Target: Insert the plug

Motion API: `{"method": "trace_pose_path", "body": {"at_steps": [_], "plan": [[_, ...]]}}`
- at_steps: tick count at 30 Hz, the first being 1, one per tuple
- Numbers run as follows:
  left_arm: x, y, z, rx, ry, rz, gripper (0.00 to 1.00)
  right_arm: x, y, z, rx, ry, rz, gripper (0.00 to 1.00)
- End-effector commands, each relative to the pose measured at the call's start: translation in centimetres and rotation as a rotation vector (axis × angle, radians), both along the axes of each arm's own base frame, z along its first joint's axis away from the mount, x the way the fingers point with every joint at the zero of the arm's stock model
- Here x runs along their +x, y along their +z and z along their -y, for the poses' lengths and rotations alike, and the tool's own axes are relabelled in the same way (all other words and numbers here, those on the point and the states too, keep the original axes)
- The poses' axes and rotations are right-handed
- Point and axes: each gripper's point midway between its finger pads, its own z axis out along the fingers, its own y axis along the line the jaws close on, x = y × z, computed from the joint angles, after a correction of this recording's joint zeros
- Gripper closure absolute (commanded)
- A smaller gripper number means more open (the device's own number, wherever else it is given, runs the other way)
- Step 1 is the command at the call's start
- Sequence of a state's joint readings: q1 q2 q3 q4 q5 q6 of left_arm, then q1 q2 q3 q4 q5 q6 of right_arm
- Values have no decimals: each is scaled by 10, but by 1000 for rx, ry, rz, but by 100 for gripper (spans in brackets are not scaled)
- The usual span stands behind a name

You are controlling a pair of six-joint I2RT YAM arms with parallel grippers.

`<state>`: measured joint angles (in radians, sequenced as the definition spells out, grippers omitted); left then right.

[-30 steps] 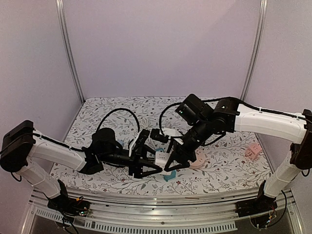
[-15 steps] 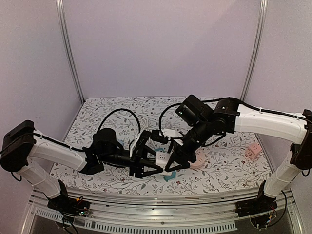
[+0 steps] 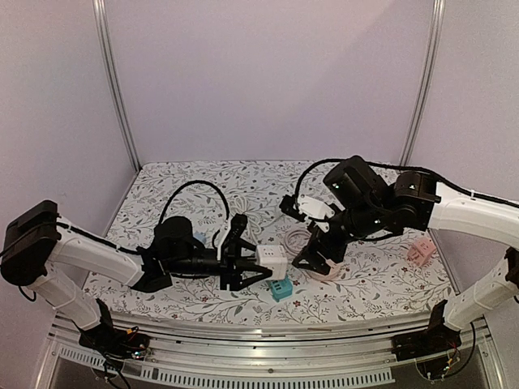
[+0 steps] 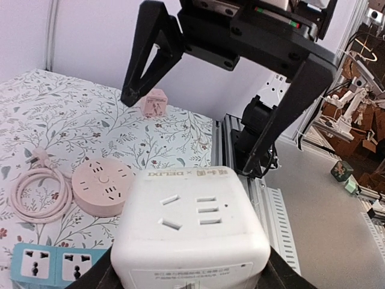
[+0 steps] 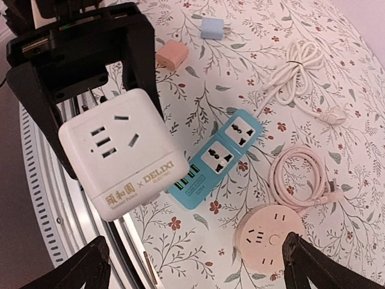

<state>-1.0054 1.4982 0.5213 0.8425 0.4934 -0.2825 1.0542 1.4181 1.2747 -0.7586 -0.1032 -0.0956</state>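
My left gripper (image 3: 253, 271) is shut on a white cube socket (image 3: 272, 263) and holds it above the cloth. One face of the white cube socket (image 4: 192, 217) shows empty slots, and its black fingers (image 5: 135, 54) clamp two sides. The right gripper (image 3: 318, 253) stands wide open to the right of the cube, apart from it, over a pink round socket (image 3: 328, 267). Nothing is between the fingers of the right gripper (image 5: 195, 265). A white cord's plug (image 5: 332, 115) and a pink cord's plug (image 5: 329, 194) lie loose on the cloth.
A blue power strip (image 5: 219, 153) lies beneath the cube near the front rail. A pink cube adapter (image 3: 419, 251) sits at the right. Small blue (image 5: 212, 27) and orange (image 5: 171, 55) adapters lie far left. A coiled white cord (image 3: 243, 203) lies mid-table.
The right gripper has opened wide and drawn back to the right, away from the white cube. The left gripper still holds the cube, in about the same place.
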Motion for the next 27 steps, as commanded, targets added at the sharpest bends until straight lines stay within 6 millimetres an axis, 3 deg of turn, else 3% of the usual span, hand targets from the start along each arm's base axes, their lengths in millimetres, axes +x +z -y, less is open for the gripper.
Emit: {"method": "trace_pose_path", "body": {"at_steps": [1,4,7,9,16,23,27], "plan": [[11,24,2,-90,77,148,100,47,33,29,87,-300,170,1],[22,27,4,-108,125,234,100,67,51,51,204,-494,90,1],[29,28,9,-106,144,363,100,80,55,76,264,-664,-62,1],[33,31,11,-108,152,446,100,80,57,80,316,-718,-157,1],[23,56,0,-270,153,683,100,57,68,53,428,-675,-413,1],[19,60,4,-326,90,697,100,37,82,23,533,-544,-594,1],[16,73,0,-355,96,712,100,32,76,15,551,-510,-649,1]]}}
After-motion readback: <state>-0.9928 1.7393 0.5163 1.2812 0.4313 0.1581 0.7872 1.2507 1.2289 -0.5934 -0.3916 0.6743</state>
